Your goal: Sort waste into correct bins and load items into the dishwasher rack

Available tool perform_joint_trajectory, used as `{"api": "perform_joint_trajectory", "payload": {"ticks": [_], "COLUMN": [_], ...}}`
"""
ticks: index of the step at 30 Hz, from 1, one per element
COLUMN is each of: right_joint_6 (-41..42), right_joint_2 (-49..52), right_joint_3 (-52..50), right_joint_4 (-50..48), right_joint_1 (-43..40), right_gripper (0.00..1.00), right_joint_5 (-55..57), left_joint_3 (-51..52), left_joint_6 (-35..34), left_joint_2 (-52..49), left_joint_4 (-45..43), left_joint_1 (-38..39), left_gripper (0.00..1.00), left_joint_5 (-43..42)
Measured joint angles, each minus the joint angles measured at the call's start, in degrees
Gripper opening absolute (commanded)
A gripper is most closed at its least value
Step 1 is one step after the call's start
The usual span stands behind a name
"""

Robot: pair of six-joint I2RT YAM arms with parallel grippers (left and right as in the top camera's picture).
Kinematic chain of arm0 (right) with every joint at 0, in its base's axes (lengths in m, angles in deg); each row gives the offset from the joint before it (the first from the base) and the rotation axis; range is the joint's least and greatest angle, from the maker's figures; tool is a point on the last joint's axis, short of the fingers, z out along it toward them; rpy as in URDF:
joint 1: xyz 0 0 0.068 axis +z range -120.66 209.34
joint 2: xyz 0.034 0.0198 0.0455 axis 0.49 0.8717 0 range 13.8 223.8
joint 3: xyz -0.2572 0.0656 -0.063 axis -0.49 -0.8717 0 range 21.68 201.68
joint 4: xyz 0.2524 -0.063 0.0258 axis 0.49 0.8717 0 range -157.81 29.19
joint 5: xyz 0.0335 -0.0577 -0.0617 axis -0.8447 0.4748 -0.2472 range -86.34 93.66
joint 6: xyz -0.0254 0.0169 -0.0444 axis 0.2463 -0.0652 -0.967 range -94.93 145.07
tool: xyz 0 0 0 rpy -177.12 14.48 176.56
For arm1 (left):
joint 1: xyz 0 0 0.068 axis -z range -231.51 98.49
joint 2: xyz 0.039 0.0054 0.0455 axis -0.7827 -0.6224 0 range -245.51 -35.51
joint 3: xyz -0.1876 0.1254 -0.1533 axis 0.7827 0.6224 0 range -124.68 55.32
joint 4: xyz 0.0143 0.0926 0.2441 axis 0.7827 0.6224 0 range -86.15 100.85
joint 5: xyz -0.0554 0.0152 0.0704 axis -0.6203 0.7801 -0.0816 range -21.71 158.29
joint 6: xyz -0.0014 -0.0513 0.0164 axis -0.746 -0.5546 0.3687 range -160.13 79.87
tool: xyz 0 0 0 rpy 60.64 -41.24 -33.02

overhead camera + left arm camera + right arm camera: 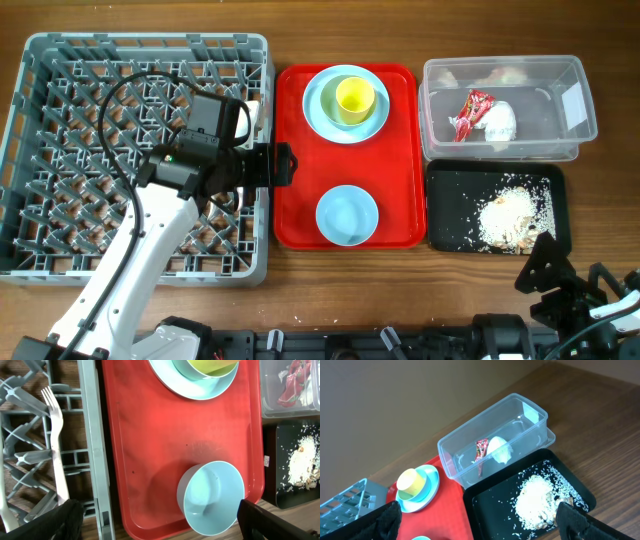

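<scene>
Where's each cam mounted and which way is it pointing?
Overhead: above the table, straight down on rack, red tray, tub, black tray; left claw by the rack's edge, right claw at bottom right.
Left wrist: over the rack's edge, looking down at bowl and fork; left claw at bottom corners.
Right wrist: low, near right, angled at tub and scraps; right claw at bottom corners.
Shared: plate with cup, in all three.

White-shelled left arm (pixel 120 270), black wrist (pixel 205 165), looping black cable (pixel 128 88), black hand (pixel 289 165)
</scene>
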Motion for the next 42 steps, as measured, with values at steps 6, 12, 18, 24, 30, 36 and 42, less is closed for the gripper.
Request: {"api": "perform_joint_trajectory", "payload": {"ticks": [6,12,18,24,30,36,42], "right_joint_6": [0.0,0.0,0.0,0.0,0.0,0.0,0.0], "right_joint_2": [0.0,0.0,0.0,0.0,0.0,0.0,0.0], "right_joint_3": [0.0,0.0,0.0,0.0,0.0,0.0,0.0], "right_joint_4": [0.0,0.0,0.1,0.2,0.2,0.2,0.2], "right_joint_1": [0.0,0.0,0.0,0.0,0.0,0.0,0.0], "right_gripper": [1.0,1.0,1.0,1.0,1.0,1.0,1.0], "right_joint_5": [0.0,0.0,0.0,0.0,0.0,0.0,0.0], "left_joint_3": [0.0,0.0,0.0,0.0,0.0,0.0,0.0], "left_joint_6": [-1.6,-3.7,-4.6,-12.6,-18.1,-19.1,-19.1], "left_joint_2": [0.0,-0.2,-1.7,-5.1,-13.6,-18.6,-20.7], "left_joint_4": [-1.2,-1.9,-1.5,-2.6,-6.5,-12.7,-16.9], "left_joint_1": [0.0,2.0,13.5,25.6,31.3,32.4,37.1], "left_gripper": [1.0,0.89,0.41,0.52,0.48,0.48,0.47], "left_joint_5": [0.0,-9.8,-12.9,2.8,15.4,16.1,16.0]}}
